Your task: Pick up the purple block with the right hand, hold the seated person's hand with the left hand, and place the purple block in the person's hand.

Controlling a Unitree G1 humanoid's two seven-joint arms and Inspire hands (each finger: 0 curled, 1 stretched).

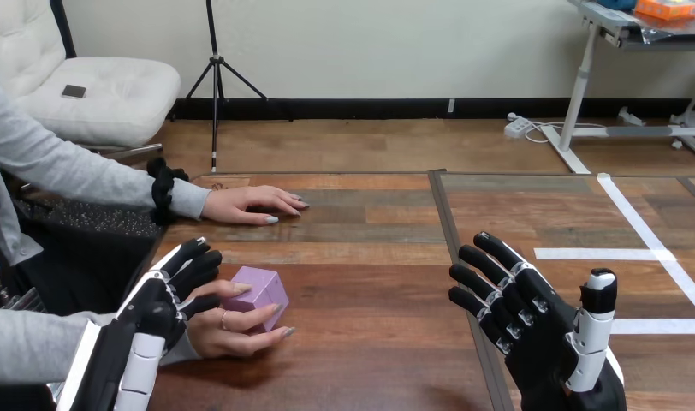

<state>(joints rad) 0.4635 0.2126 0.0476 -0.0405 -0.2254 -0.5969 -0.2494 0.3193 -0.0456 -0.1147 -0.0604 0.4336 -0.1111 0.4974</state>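
Our right hand stands open and empty, near right. Our left hand touches the person's near-left hand; whether it grips, we cannot tell. That hand cradles the purple cube-shaped block: probably light, rigid, smooth. Grip opposite flat faces.

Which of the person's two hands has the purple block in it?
The nearer hand, next to the robot's left hand, cradles the purple block. The farther hand lies flat and empty on the table.

No legible text, number or label can be read. The block has plain faces. The tape on the table forms lines only, not characters.
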